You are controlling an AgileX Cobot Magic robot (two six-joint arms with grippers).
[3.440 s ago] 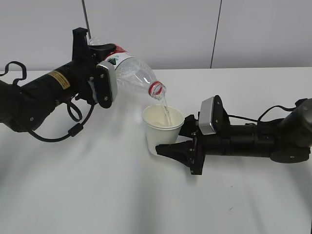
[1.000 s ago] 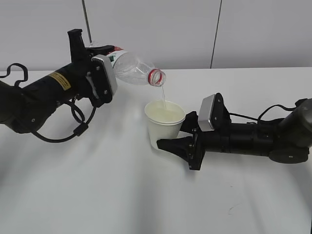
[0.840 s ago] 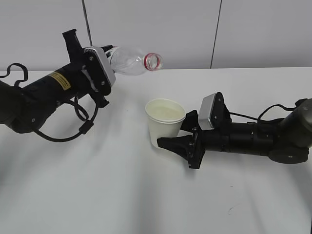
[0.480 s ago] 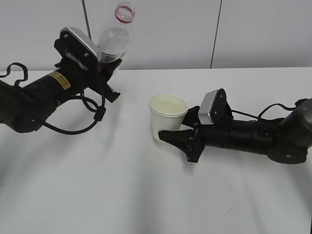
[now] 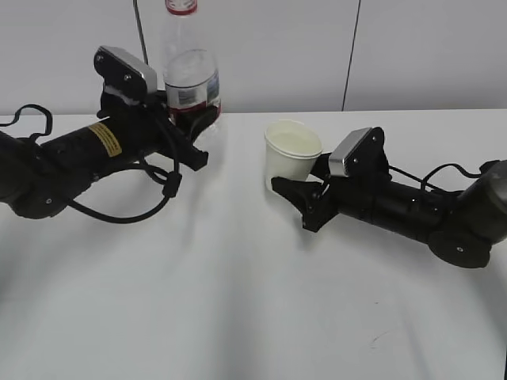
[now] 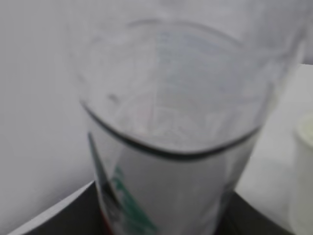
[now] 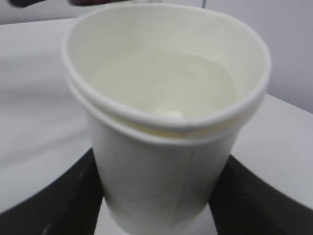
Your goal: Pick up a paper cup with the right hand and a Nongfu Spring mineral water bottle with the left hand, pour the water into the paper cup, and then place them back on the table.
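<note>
Both sets of fingers grip: my left hand (image 5: 188,127) clamps the upright bottle (image 5: 191,79), my right hand (image 5: 305,192) the filled paper cup (image 5: 291,157), so squeezing or tilting it between them spills water onto the surface (image 5: 238,301).

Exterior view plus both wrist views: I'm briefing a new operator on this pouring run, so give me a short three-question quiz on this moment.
1. True or false: the Nongfu Spring mineral water bottle is upright in the left gripper.
2. What does the paper cup hold? A) nothing B) water C) a cap
3. Which gripper holds the cup?

Key: 1 true. 2 B: the right wrist view shows water inside. 3 the right gripper.
</note>
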